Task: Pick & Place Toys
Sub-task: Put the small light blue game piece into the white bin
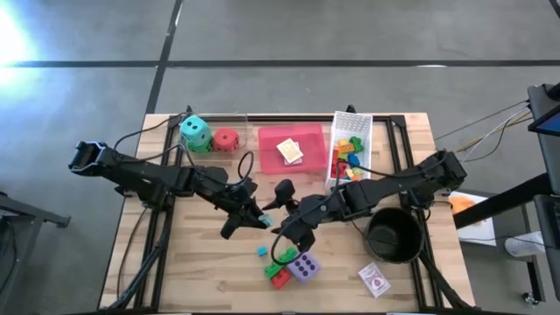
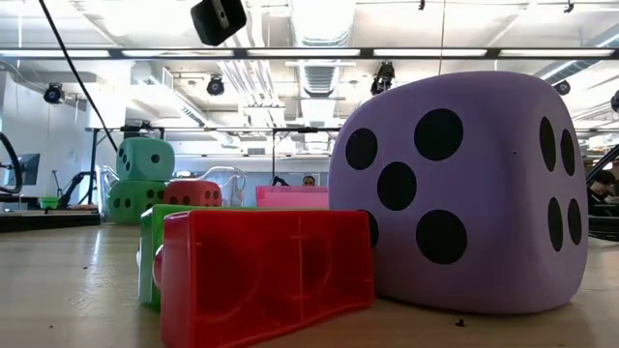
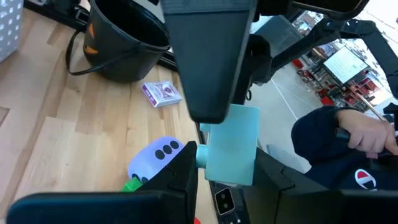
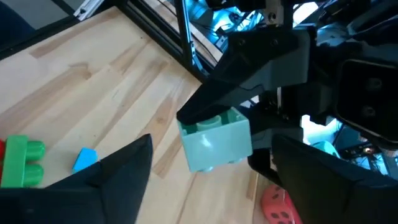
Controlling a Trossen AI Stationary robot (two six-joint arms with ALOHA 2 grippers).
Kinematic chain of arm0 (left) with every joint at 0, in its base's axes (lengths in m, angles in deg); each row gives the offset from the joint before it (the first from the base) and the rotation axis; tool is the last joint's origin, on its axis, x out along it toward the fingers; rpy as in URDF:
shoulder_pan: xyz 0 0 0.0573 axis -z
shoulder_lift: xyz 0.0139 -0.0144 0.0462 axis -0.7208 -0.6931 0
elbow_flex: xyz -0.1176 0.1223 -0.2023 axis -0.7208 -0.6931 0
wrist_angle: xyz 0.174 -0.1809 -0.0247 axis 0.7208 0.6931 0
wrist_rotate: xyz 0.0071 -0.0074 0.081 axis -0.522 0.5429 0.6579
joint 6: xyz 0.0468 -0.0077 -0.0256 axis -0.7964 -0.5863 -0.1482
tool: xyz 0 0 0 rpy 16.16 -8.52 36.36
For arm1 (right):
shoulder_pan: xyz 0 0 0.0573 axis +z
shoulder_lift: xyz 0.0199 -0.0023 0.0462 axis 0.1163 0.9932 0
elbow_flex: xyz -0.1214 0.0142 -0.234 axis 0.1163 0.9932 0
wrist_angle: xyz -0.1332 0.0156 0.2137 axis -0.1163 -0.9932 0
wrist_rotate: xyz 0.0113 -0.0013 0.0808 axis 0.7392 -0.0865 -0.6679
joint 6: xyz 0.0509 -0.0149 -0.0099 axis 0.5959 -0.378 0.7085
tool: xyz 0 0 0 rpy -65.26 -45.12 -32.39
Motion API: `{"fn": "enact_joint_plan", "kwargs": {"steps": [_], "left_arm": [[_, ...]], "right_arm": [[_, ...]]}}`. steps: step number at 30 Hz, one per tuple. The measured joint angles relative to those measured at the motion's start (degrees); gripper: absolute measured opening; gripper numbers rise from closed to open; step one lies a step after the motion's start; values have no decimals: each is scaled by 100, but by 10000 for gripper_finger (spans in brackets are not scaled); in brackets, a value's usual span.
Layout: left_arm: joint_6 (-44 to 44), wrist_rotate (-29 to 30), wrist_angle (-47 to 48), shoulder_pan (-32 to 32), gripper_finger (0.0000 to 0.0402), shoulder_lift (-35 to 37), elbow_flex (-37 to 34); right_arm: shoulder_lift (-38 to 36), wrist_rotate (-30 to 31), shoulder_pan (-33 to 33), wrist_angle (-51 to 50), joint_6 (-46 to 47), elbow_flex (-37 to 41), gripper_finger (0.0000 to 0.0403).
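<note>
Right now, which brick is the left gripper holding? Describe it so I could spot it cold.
Start at the middle of the wooden table, where the two arms meet. The left gripper pinches a pale teal brick above the boards. Unlike the green brick and small blue piece lying on the table, it is held aloft.

A light wooden bench (image 1: 210, 271) carries a teal die (image 1: 196, 131) stacked on a green die (image 1: 199, 146), with a red die (image 1: 227, 139) just beside them, a pink tray (image 1: 267, 142) and a white mesh basket (image 1: 360, 125) along its far edge. Nearer the front lie a black round pot (image 1: 393, 234), a card pack (image 1: 374, 279), a purple die (image 1: 304, 267), green (image 1: 285, 259) and red bricks (image 1: 280, 278) touching it, and a small blue brick (image 1: 261, 252).
</note>
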Motion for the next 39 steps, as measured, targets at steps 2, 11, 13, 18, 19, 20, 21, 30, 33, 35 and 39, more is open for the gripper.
{"fn": "enact_joint_plan", "kwargs": {"steps": [2,11,13,18,19,20,21,30,33,35,39], "left_arm": [[0,1,-20,0,90,0,0],[0,3,-71,-7,90,-2,0],[-2,3,-72,-7,90,-2,0],[0,-3,-72,-7,90,-2,0],[2,-3,-72,-7,90,-2,0],[2,-5,-72,-7,90,-2,0],[4,-5,-70,-7,90,-2,0],[4,-41,-86,-7,90,-2,-7],[4,-86,-137,-11,90,-4,-9],[4,-88,-146,-11,90,-4,-9],[1,-96,-156,-11,90,-4,-11]], "right_arm": [[2,-16,-17,48,-24,0,300],[2,-282,-92,122,-10,0,205],[2,-296,-87,170,-11,2,192],[4,-321,-89,250,-63,4,167],[5,-321,-89,251,-66,4,164],[7,-321,-92,249,-66,7,162],[7,-324,-97,249,-67,11,161],[7,-497,-115,305,-311,66,158],[3,-508,-115,344,-315,86,158],[2,-509,-115,345,-334,90,157],[2,-509,-113,345,-350,92,157]]}}
